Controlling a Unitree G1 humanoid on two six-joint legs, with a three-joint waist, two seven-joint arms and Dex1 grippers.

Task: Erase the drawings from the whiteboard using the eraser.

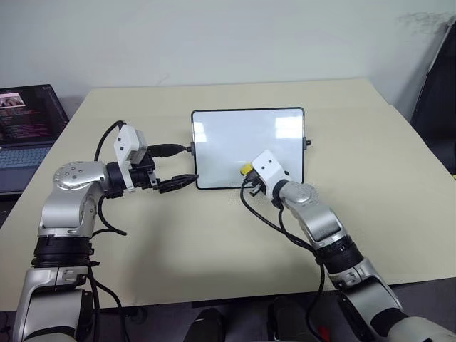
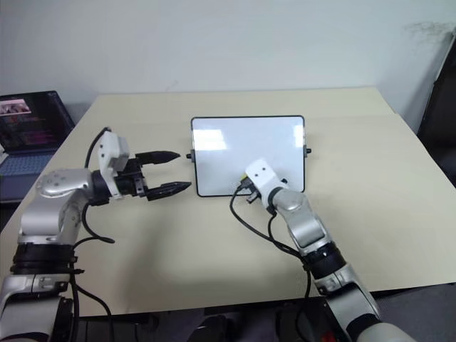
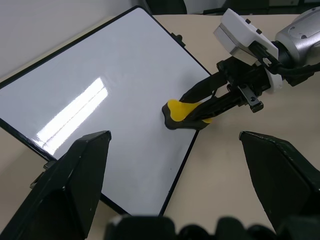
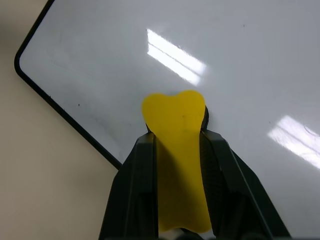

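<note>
Yellow on top and black beneath, the eraser [image 4: 176, 150] is pinched between the two black fingers of the right gripper [image 3: 200, 102], its black underside lying on or just over the glossy whiteboard [image 1: 242, 139] near the board's near edge, a little to the right of the middle of that edge. The whiteboard rests flat on the beige table [image 1: 399, 214], its thin black frame and small side knobs plain to see. The left gripper [image 1: 173, 168] hangs just beside the board's left short side with its fingers spread wide and nothing between them; whether one fingertip touches the knob there I cannot tell. No dark marker strokes are plain anywhere on the white surface; in the right wrist view only a few tiny specks and a very faint grey trace near the rounded corner can be made out. A laptop [image 1: 25, 132] with a lit dark screen sits at the table's far left corner, well apart from the board. By my reading the wiping step is in hand and most likely near its end. The next move calls for keeping the grip firm and the black face flat on the board while sweeping over any faint residue toward that corner, with the board kept from sliding.
</note>
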